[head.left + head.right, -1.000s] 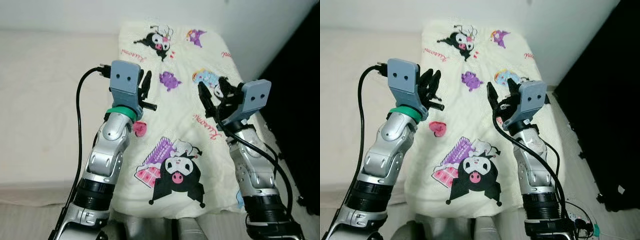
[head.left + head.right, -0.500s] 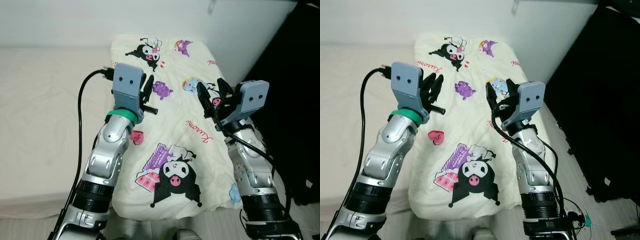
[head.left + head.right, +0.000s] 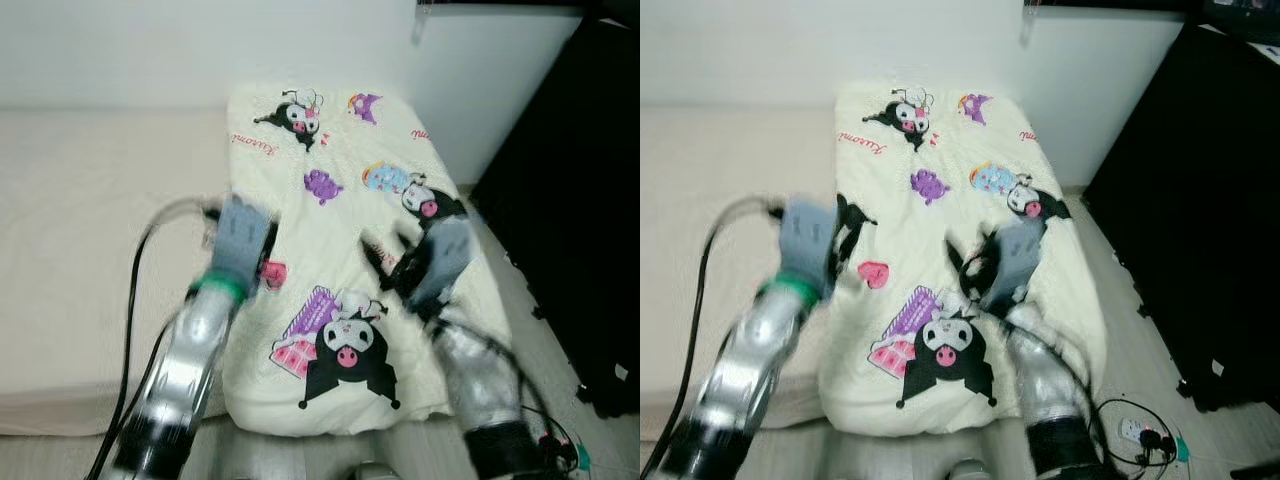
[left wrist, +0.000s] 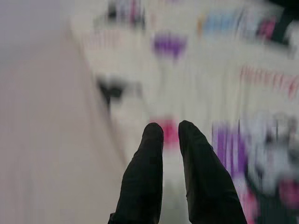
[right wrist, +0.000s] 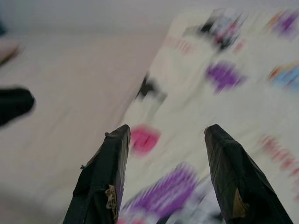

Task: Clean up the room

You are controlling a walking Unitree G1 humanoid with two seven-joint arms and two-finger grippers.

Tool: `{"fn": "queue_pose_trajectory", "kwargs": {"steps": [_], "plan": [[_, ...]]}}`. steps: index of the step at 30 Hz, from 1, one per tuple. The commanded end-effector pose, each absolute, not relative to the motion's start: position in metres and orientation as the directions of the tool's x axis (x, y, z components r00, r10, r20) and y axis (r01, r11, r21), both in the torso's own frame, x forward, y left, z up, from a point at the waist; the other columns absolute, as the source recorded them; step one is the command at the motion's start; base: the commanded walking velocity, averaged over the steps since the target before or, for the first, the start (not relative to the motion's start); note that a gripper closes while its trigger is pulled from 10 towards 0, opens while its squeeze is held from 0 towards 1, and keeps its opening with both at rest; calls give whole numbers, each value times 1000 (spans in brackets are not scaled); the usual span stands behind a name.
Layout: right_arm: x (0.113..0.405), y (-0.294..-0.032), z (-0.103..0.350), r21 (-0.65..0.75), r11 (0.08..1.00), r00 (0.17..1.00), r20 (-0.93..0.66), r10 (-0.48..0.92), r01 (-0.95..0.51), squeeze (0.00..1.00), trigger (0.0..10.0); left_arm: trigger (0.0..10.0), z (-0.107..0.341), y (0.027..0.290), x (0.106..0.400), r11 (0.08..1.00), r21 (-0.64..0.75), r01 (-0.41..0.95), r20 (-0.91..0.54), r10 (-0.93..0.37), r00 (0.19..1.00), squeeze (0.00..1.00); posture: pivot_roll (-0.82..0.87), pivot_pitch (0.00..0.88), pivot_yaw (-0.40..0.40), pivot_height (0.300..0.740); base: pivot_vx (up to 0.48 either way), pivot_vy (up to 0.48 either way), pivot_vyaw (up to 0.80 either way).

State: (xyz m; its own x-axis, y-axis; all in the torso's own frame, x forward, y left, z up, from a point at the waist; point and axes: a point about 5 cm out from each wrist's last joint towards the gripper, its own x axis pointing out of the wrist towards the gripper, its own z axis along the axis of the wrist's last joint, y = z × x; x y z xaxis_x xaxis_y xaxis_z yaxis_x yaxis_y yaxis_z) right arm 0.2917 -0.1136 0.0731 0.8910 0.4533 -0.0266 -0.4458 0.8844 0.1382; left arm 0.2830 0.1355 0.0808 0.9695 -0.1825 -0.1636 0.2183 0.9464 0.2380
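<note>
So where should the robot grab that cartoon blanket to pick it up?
Probably at the near corners of the blanket, coming from the foot end where the robot stands. It lies flat on the bed, so only its edges give something to pinch. The left gripper could take one corner, the right gripper the other.

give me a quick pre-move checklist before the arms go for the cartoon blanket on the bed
1. Blanket in view and lying flat on the bed: ok.
2. Left gripper empty, fingers nearly together: ok.
3. Right gripper open and empty: ok.
4. Arms steady: not ok, both are motion-blurred in the eye views.
5. Grippers touching the blanket: no, both are held above it.
6. Floor by the bed: not ok, a power strip and cables lie beside the robot's right side.
</note>
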Motion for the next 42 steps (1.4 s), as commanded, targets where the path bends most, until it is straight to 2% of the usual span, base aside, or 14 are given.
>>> {"fn": "queue_pose_trajectory", "kwargs": {"steps": [1,10,11,15,25,28,34,42], "plan": [[292,-110,73,126,877,882,-26,471,-464,0,10000,10000,82,133,283,946,247,209,-141,-178,974,0,-36,0,-24,740,0,0,0],[285,-105,45,122,884,877,-125,464,-451,0,10000,10000,66,140,280,957,231,173,-199,-128,972,0,-24,0,-25,740,0,0,0],[284,-107,34,88,897,879,-177,442,-433,0,10000,10000,59,141,281,959,221,179,-219,-130,967,0,-34,0,-9,740,0,0,0],[285,-114,21,74,928,901,-224,373,-366,0,10000,10000,46,141,284,952,242,189,-239,-130,962,0,-34,0,3,740,0,0,0],[288,-107,32,48,917,904,-155,398,-396,0,10000,10000,53,131,287,957,209,203,-210,-159,965,0,-41,0,9,740,0,0,0],[297,-104,43,22,933,928,-98,360,-360,0,10000,10000,58,130,287,961,198,192,-183,-156,971,0,-34,0,7,740,0,0,800],[303,-100,47,114,935,937,-68,343,-335,0,10000,10000,59,130,291,961,198,191,-162,-161,974,0,-32,0,10,740,0,0,341],[302,-99,46,105,935,936,-65,347,-340,0,10000,10000,61,129,290,961,196,193,-153,-165,974,0,-32,0,9,740,-291,0,0]]}}
